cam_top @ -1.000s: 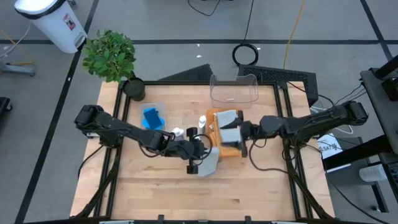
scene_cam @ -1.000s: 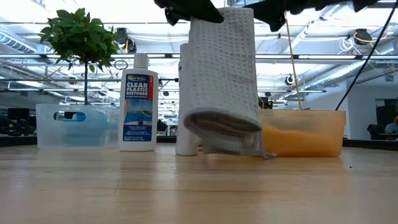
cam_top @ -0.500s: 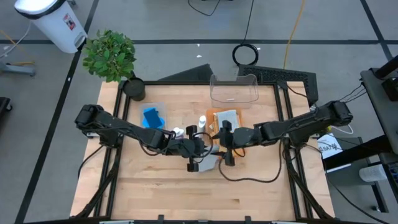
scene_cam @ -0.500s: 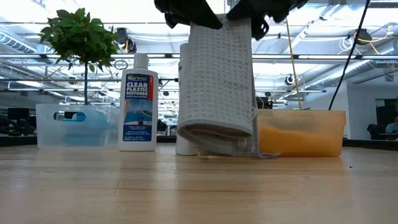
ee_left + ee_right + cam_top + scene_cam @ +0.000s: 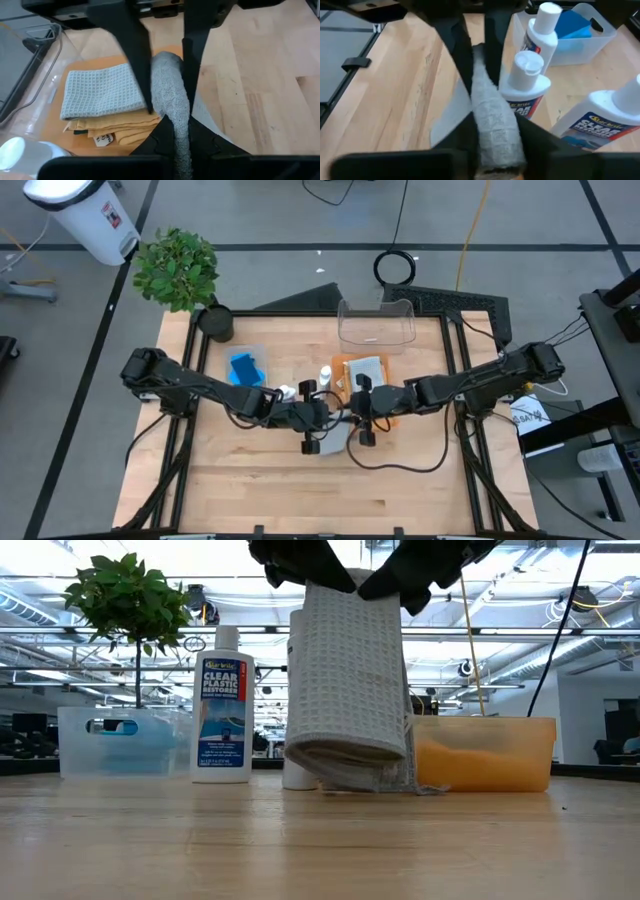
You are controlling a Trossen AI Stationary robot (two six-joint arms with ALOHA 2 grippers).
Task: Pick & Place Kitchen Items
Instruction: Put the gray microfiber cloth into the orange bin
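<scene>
A grey waffle cloth (image 5: pixel 350 680) hangs at the table's middle between my two grippers. Its rounded lower fold (image 5: pixel 350 755) is close to the tabletop; whether it touches, I cannot tell. My left gripper (image 5: pixel 181 137) comes from the table's left and is shut on the cloth's top. My right gripper (image 5: pixel 497 145) comes from the right, facing the left one, and is still closing on the cloth. Behind them the orange tray (image 5: pixel 345 365) holds another folded grey cloth (image 5: pixel 100 92) on top of an orange one (image 5: pixel 125 131). Three white bottles (image 5: pixel 525 80) stand left of the tray. My left gripper pinches the cloth's upper end (image 5: pixel 181 120) between its two fingers, slanting down from the table's left. The cloth hangs below them in several layers. My right gripper is closing its two fingers on the same upper end (image 5: pixel 492 117), slanting down from the table's right, just beside the left fingers (image 5: pixel 455 40).
A clear bin with blue sponges (image 5: pixel 245 368) stands at the left, and an empty clear bin (image 5: pixel 376 322) at the far edge. A potted plant (image 5: pixel 178 268) is at the far left corner. Bare wood lies toward the near edge.
My right gripper has come away from over the orange tray toward the left gripper, sinking a little and tipping nearer to level. Its fingers are closing on the top of the hanging cloth. The cloth has swung slightly and still hangs from the left gripper.
</scene>
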